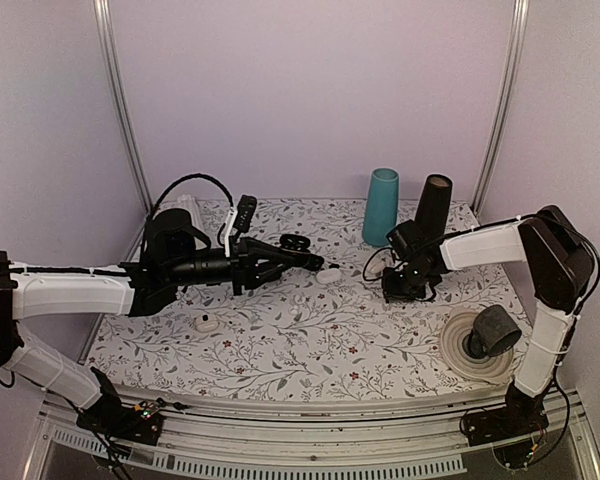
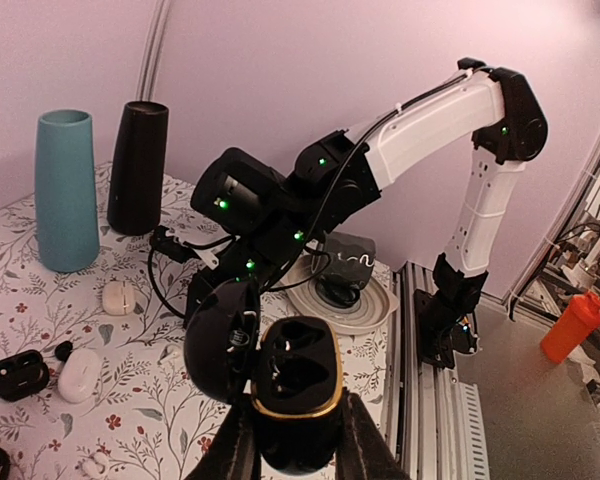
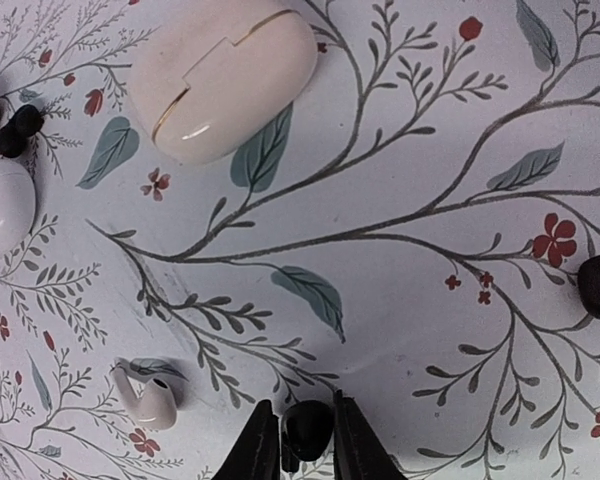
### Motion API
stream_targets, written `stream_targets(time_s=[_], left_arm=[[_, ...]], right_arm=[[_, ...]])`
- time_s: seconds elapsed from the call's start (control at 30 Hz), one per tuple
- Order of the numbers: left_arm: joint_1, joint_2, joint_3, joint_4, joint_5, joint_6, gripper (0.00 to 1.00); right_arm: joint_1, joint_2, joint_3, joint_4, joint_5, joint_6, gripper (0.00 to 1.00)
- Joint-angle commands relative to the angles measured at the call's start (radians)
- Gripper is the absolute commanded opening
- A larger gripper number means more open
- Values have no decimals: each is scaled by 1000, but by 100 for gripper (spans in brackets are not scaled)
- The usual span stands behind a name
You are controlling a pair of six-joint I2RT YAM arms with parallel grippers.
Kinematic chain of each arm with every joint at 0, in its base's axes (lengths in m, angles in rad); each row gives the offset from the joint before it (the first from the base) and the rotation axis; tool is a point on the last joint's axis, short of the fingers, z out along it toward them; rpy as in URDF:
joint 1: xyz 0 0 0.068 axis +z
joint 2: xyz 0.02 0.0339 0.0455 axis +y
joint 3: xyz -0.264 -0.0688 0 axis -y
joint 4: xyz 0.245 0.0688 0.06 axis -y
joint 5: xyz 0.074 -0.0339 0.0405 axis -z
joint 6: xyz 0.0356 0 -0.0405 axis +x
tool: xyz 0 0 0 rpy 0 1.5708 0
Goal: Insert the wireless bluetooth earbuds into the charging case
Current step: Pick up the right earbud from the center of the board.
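My right pincer [image 3: 306, 448]: jaws part open around one black earbud [image 3: 307, 428], not yet closed on it. I cannot tell whether it is off the tablecloth [image 3: 430, 200]. My left pincer [image 2: 298, 450]: closed on the base of the black charging case [image 2: 295, 385], lid hinged open, wells facing up. I see no bud in them, though the wells are dark.

Step in hand, as I judge it: pickup of the black earbud; insertion not begun. The next move calls for a grip without the bud rolling between the pads, then a carry across to the charging case. After that the bud must be lined up with one well and seated. Its orientation between my jaws is hard to read, so it may need a turn first.

Positions, landmark = closed cream case [image 3: 225, 80]. The black earbud lies near it, on the side toward my right wrist camera, with bare cloth between. A white earbud [image 3: 150, 398] lies on that same side of the cream case, just beside my right fingers, not touching. A white case [image 3: 2, 205] sits left of the cream case in the right wrist view. The charging case is held on the opposite side of the cream case from my right pincer, well apart from the black bud.
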Motion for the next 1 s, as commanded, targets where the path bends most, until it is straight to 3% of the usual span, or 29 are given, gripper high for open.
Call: stream_targets(time_s=[0.0,0.4,0.97], left_arm=[[13,-4,16,18,3,-1,0],[12,-1,18,20,3,-3,0],[13,20,18,16,-37,-6,0]], right_arm=[[11,29,30,-36,44,-11,20],[40,81,78,-91,82,-40,22],[51,1,40,-63,58,-33,9]])
